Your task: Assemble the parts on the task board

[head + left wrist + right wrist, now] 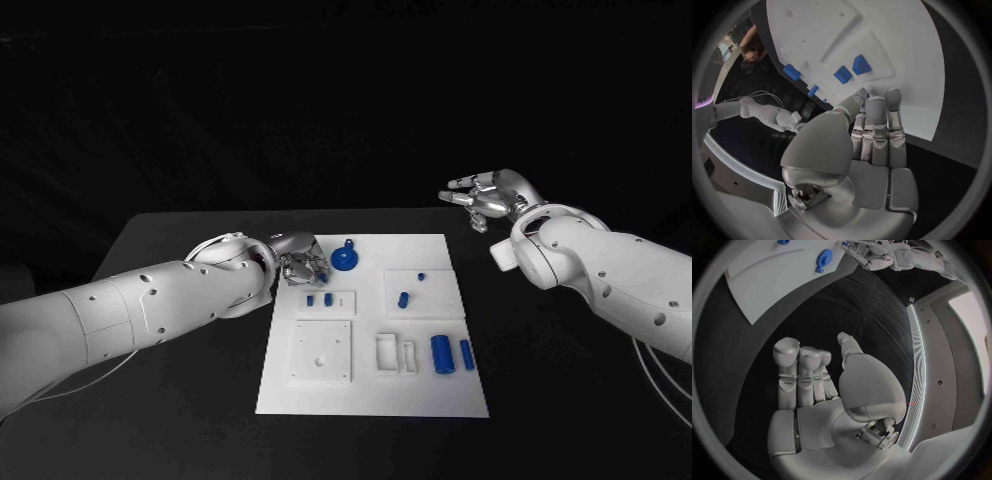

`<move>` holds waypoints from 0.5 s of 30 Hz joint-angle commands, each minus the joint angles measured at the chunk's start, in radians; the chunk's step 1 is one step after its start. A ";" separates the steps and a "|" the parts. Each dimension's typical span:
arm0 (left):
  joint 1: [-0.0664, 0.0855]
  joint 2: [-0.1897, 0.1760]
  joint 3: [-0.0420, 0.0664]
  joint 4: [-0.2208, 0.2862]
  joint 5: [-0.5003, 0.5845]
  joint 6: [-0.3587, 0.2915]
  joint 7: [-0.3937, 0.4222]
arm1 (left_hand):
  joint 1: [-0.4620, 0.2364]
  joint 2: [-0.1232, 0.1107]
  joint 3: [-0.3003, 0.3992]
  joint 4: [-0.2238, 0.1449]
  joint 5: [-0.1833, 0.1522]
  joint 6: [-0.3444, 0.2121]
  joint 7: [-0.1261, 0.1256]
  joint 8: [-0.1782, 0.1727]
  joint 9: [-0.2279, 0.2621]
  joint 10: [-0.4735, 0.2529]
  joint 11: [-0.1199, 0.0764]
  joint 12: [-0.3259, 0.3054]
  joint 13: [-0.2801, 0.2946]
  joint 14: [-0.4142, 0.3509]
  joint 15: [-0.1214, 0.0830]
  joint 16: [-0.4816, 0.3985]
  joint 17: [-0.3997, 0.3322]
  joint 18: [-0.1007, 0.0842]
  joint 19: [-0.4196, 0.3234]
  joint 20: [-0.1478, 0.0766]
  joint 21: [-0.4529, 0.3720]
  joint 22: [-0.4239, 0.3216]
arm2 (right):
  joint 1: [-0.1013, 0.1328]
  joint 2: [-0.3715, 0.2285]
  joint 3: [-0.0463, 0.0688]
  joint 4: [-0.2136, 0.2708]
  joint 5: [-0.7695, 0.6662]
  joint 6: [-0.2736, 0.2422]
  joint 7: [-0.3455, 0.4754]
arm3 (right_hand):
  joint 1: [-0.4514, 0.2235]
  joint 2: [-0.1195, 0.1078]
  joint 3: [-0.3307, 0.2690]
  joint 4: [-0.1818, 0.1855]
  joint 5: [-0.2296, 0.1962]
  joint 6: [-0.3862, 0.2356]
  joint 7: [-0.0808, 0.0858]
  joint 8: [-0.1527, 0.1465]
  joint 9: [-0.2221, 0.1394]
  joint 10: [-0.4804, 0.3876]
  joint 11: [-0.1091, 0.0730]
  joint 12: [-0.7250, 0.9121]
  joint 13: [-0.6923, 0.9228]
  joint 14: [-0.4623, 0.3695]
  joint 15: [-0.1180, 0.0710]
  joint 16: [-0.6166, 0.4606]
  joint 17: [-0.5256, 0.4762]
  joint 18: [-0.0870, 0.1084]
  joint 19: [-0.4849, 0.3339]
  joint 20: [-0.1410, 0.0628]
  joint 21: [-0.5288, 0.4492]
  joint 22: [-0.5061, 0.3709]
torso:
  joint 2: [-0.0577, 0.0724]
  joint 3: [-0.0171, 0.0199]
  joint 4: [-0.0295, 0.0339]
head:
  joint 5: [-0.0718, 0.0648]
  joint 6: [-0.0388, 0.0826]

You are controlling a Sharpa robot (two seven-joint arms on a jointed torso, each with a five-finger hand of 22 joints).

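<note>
The white task board point(433, 390) lies mid-table. A round blue part point(345, 258) sits near its far edge. Two small blue pieces point(320, 298) stand in a recessed block on the left, and the slot to their right is empty. Two blue cylinders point(451, 354) lie near the right edge. My left hand point(299, 264) hovers at the board's far left edge, fingers bent and holding a small blue piece at their tips, with the two small pieces point(851, 70) just ahead of it. My right hand point(486, 197) is raised off the board's far right corner, fingers extended, holding nothing point(811, 380).
A white square plate with small holes point(323, 350) and a narrow white frame point(395, 353) sit on the board's near half. Black table point(188, 400) surrounds the board on all sides. In the right wrist view, the board point(773, 285) and round part point(823, 260) lie far ahead.
</note>
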 commanded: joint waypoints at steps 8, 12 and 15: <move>0.000 0.002 0.001 0.006 0.016 -0.045 0.037 | 0.005 -0.009 0.006 0.003 -0.002 0.011 -0.007 -0.004 0.000 0.001 -0.003 0.003 -0.001 0.003 0.003 -0.005 0.000 0.013 -0.004 0.004 0.004 0.020 | -0.001 0.001 0.000 0.000 0.001 0.014 0.009 | -0.009 0.005 0.004 -0.002 0.005 -0.001 0.000 -0.003 0.001 -0.004 -0.001 -0.004 -0.001 0.002 0.001 -0.003 -0.001 0.019 0.053 0.001 -0.004 0.012 | 0.001 0.0014 -0.0010 | 0.002 -0.002; 0.000 0.002 0.001 0.007 0.015 -0.052 0.036 | 0.012 -0.013 0.006 0.002 -0.003 0.010 -0.006 -0.004 0.000 0.002 -0.003 0.003 -0.001 0.000 0.003 -0.011 -0.002 0.013 -0.007 0.003 0.001 0.019 | -0.001 0.002 0.000 0.000 0.001 0.014 0.009 | -0.009 0.005 0.004 -0.002 0.005 -0.001 0.000 -0.003 0.001 -0.004 -0.001 -0.004 -0.001 0.002 0.001 -0.003 -0.001 0.019 0.053 0.001 -0.004 0.012 | 0.000 0.0012 -0.0013 | 0.001 -0.001; 0.000 0.003 0.001 0.006 0.008 -0.042 0.025 | 0.013 -0.014 0.004 0.004 -0.005 0.010 -0.006 -0.004 0.000 0.000 -0.002 0.003 -0.001 -0.001 0.004 -0.014 -0.002 0.012 -0.009 0.004 0.000 0.019 | -0.001 0.002 0.000 0.000 0.001 0.014 0.009 | -0.009 0.005 0.004 -0.002 0.005 -0.001 0.000 -0.003 0.001 -0.004 -0.001 -0.004 -0.001 0.002 0.001 -0.003 -0.001 0.019 0.053 0.001 -0.004 0.012 | 0.000 0.0015 -0.0012 | 0.001 -0.001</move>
